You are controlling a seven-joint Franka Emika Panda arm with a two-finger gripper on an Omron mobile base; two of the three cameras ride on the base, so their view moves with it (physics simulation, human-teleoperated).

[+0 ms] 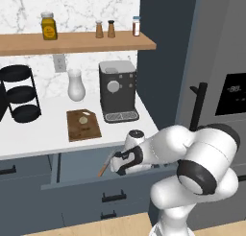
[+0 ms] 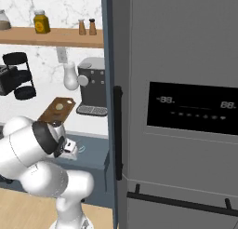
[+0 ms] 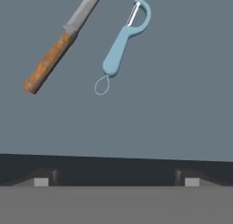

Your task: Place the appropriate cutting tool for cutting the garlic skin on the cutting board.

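Slim small knife with orange-brown riveted handle and thin grey blade [image 3: 57,50] lies flat on the grey floor of the open drawer, diagonal in the hand view, handle toward lower left, blade toward upper right and cut off by the top edge. In the left base view the knife [image 1: 104,166] shows at the drawer's front, handle end nearest. Flat dark-brown wooden rectangular cutting board [image 1: 83,124] lies flat on the white tabletop, left of the coffee machine. Small pale cream roundish garlic [image 1: 83,119] sits on the board, slightly toward its far half. From the right base view the board [image 2: 56,110] carries the garlic [image 2: 59,107] near its middle.
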